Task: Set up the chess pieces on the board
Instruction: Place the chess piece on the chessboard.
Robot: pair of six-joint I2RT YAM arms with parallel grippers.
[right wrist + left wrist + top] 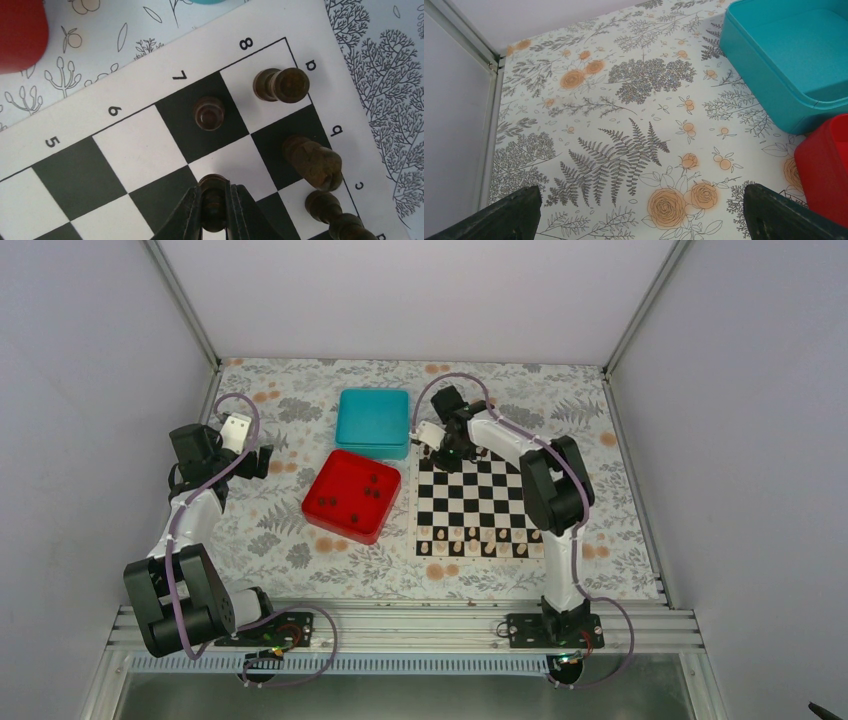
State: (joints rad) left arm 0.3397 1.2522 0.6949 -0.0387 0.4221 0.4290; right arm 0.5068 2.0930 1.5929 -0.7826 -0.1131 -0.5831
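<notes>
A dark pawn (213, 184) is pinched in the right gripper (214, 200), low over the board (125, 150) by its corner. Next, I think, it must go down straight in its square, then be let go. Only the top view shows more chess pieces (369, 493) in the red tray (340, 472). The left gripper (641, 200) hangs wide open over the worktop (624, 100).

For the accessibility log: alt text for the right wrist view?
The right gripper clamps a small dark brown pawn above the corner of a black-and-white chequered chessboard. Another dark pawn stands on a7; taller dark pieces line the eighth rank.
</notes>
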